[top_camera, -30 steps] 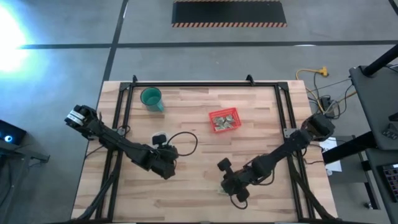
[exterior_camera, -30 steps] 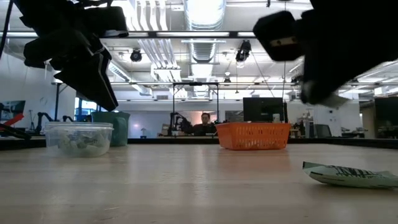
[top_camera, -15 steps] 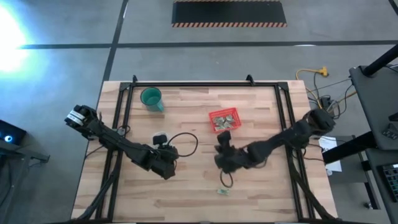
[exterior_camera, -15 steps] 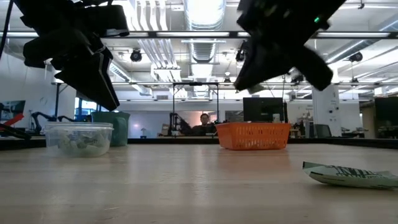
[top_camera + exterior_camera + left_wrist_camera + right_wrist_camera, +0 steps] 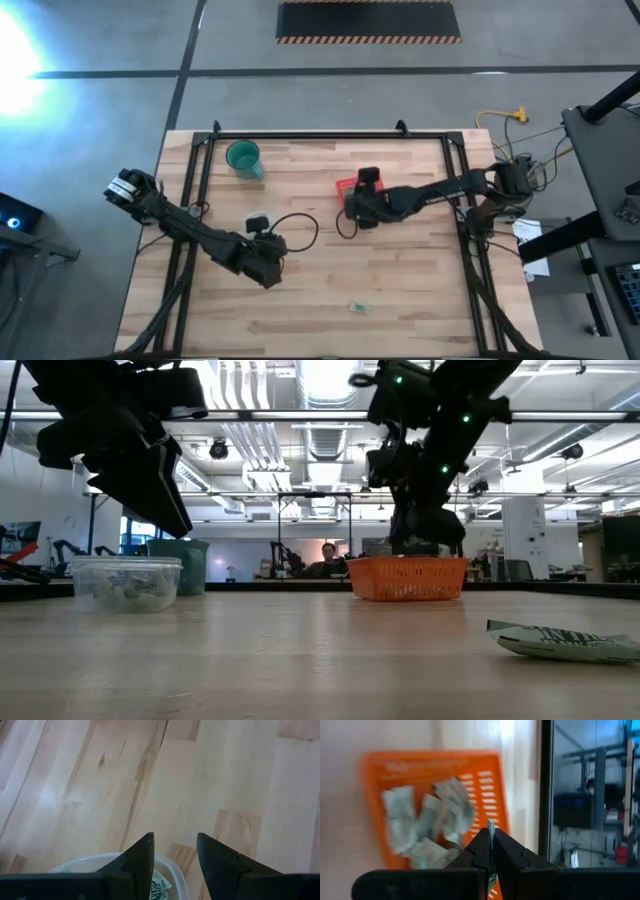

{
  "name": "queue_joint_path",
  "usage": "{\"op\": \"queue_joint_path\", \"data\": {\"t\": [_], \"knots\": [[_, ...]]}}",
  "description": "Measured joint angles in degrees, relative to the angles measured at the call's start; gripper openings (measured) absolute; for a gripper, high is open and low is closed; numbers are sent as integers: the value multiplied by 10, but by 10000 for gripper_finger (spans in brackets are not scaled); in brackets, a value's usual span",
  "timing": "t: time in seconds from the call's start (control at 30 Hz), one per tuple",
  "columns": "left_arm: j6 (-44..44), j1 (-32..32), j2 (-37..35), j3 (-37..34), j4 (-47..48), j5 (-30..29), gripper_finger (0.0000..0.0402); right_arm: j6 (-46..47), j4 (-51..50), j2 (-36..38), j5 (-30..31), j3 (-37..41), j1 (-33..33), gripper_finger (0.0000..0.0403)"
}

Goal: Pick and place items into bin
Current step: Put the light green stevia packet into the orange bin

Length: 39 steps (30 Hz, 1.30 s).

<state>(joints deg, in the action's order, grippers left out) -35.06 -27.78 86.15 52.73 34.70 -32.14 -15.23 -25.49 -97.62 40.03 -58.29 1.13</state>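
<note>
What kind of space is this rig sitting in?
Most likely an open robotics lab or industrial workshop. The low view shows exposed ceiling ducts and a person seated among monitors; the high view shows a concrete floor with a hazard-striped mat beyond the wooden table.

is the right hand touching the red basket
Apart. The low view shows the right hand hanging above the red basket, a gap under its tips.

I see the red basket (image 5: 347,189) at about one o'clock from table centre, holding a heap of pale green-white packets (image 5: 427,822). One packet (image 5: 357,307) lies flat alone near six o'clock.
</note>
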Motion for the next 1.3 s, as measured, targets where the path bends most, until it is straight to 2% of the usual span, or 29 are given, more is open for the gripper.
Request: {"op": "queue_joint_path", "data": {"t": [0.07, 0.23, 0.4, 0.73, 0.87, 1.03, 1.13, 1.3], "knots": [[6, 0, 0, 0, 0, 0, 132, 1, 1, 0, -3, 1, -18, 9], [10, 0, 0, 0, -5, 0, 132, 34, 8, 0, -57, 1, -50, 10], [10, 0, 0, 0, -8, 0, 132, 56, 5, 0, -58, 1, -62, 34], [10, 0, 0, 0, -9, 0, 132, 58, -1, 1, -55, 1, -62, 133], [10, 0, 0, 0, -10, 0, 132, 66, -26, 19, -53, -3, -50, 151], [29, 0, 0, 0, -11, 0, 132, 94, -31, 73, -61, -3, -7, 154], [31, 0, 0, 0, -11, 0, 132, 119, -30, 109, -117, -3, 30, 150], [31, 0, 0, 0, -12, 0, 132, 165, -18, 142, -291, 14, 93, 143]]}}
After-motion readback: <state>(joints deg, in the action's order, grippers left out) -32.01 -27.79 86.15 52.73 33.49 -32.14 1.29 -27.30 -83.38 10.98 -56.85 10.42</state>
